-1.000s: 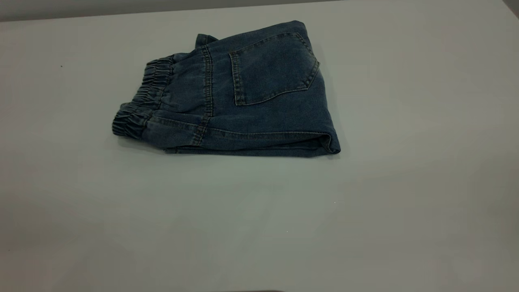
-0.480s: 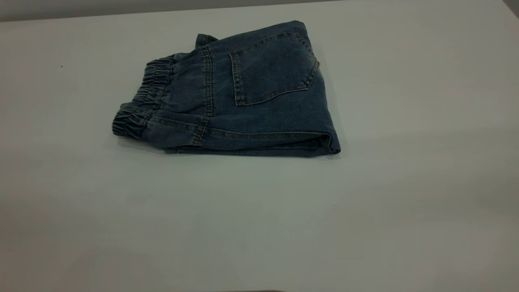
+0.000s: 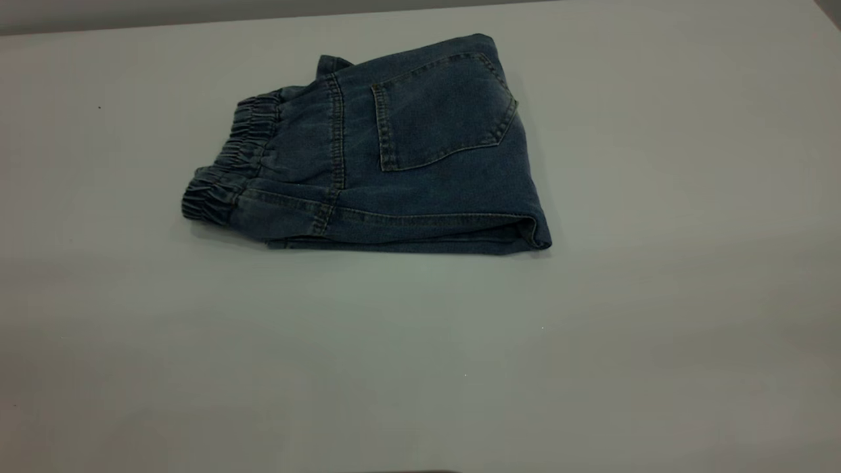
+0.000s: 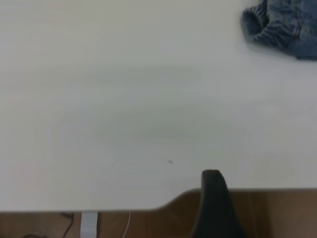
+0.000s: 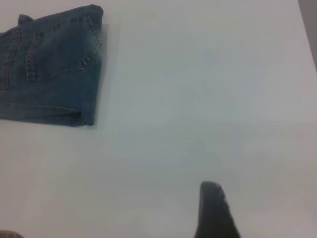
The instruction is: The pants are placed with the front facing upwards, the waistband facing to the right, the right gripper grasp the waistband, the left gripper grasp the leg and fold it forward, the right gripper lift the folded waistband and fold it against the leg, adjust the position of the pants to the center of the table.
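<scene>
The table (image 3: 657, 328) carries the pants (image 3: 394, 157) folded into a compact bundle toward its far middle, waistband (image 3: 230, 157) at the exterior view's left. Soft, limp denim, probably best pinched at the thick folded edge. Both grippers are pulled back holding nothing; whether the left gripper (image 4: 214, 203) or right gripper (image 5: 214, 210) is spread, I cannot tell.

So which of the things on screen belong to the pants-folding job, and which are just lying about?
Job:
- the pants, folded, back pocket up
- the waistband, at the exterior view's left
- the table
- the left gripper, back at the table edge
- the right gripper, clear of the pants

Lying about:
- a pale cable below the table edge
</scene>
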